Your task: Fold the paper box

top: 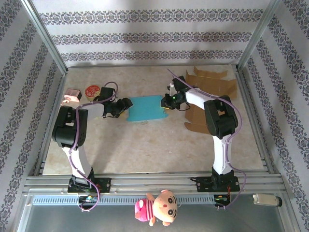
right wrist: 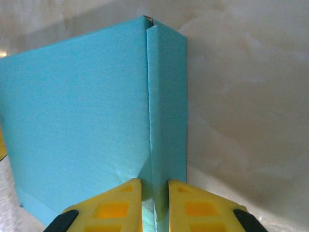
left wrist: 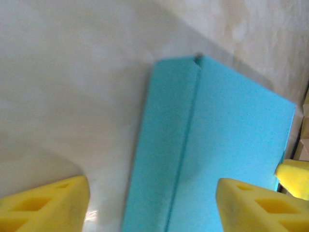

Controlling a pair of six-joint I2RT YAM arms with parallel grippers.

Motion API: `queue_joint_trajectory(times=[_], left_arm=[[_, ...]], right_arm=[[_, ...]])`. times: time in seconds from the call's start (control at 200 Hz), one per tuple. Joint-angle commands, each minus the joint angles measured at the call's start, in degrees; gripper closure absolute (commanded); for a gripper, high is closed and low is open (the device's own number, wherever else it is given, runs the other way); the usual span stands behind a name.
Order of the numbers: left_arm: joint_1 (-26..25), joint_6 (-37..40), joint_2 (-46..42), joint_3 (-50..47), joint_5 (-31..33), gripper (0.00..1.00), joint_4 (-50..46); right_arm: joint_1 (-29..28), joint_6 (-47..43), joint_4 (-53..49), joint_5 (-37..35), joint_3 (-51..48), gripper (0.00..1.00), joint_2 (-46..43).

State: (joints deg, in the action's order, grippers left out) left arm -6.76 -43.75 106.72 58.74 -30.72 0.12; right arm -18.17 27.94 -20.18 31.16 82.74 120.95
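Observation:
The blue paper box [top: 145,108] lies flat in the middle of the table, with a narrow flap creased along each side. My left gripper [top: 126,103] hovers at its left edge. In the left wrist view that gripper [left wrist: 152,203] is open, its yellow fingers [left wrist: 48,205] wide apart on either side of the left flap [left wrist: 164,145]. My right gripper [top: 166,101] is at the box's right edge. The right wrist view shows it [right wrist: 154,198] partly open around the raised right flap [right wrist: 166,96], beside the main panel [right wrist: 82,106].
Brown cardboard pieces [top: 212,82] lie at the back right, and another one [top: 195,123] is under the right arm. A round tin [top: 91,90] and a pink-white object [top: 72,95] sit at the back left. A plush toy [top: 157,208] hangs on the front rail.

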Motion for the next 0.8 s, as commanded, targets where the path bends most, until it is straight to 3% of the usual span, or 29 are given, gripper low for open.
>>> queue_joint_trajectory(times=[0.0,0.135,0.545,0.655,0.795], left_arm=[[1.2,0.4,-1.2,-0.8,-4.9,0.25,3.9],[1.2,-0.9,0.1,-2.5,-5.1,0.22,6.9],[-0.7,-15.8,7.4,-6.1,-16.4,0.26,36.3],[-1.5,-18.5,9.0,-7.1,-15.2,0.26,39.3],[-2.2,-18.8,9.4,-7.5,-14.9,0.26,39.2]], right_arm=[[2.5,-2.2,-1.4,6.0,-4.4,0.82,1.2],[4.8,0.7,-0.5,9.5,-4.9,0.82,3.3],[5.7,0.7,-2.8,2.9,-4.9,0.82,3.4],[6.0,0.9,-5.8,-2.1,-4.0,0.84,2.8],[6.8,1.3,-7.1,-3.4,-4.0,0.84,2.7]])
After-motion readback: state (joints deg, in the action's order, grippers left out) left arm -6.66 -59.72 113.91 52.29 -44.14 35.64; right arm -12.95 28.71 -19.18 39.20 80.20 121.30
